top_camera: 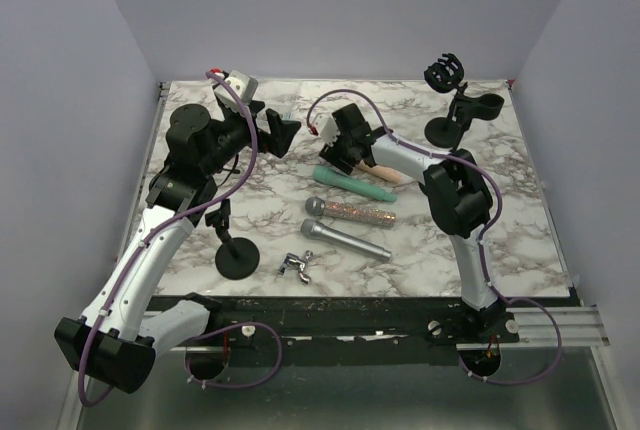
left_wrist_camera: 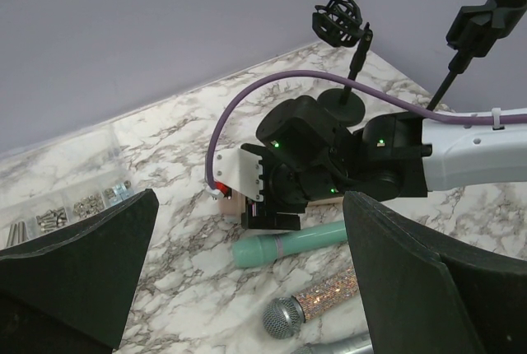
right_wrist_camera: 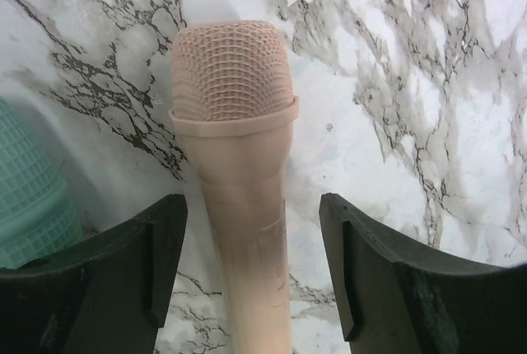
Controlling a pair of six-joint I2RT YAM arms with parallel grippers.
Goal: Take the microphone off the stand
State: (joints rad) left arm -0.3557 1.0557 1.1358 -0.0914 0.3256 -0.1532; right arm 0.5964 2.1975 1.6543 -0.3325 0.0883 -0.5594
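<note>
Right now the right gripper (right_wrist_camera: 247,226) gapes wide, holding nothing, straddling the peach microphone (right_wrist_camera: 235,99), which lies flat on the table (right_wrist_camera: 428,82). Its handle runs straight down centre frame between the fingers. The left gripper (left_wrist_camera: 251,243), also open and empty, hangs farther off. The handle's tail is cut off at the bottom edge, and the stand (top_camera: 446,100) at upper right looks bare.

Tabletop (top_camera: 520,210): marble-look, smooth, slight sheen. Peach mic (right_wrist_camera: 239,206): matt, plastic-looking body w/ fine mesh grille in same colour. Teal mic (top_camera: 353,184): matt, mesh head too. Glitter mic (top_camera: 362,215): rough sparkly handle, metal mesh head. Silver mic (top_camera: 350,241): satin metal look. Stand base (top_camera: 237,257): matt blk. Right gripper (right_wrist_camera: 249,222) fingers: matt blk plastic. Wing-shaped fitting (top_camera: 297,265): shiny metal.
</note>
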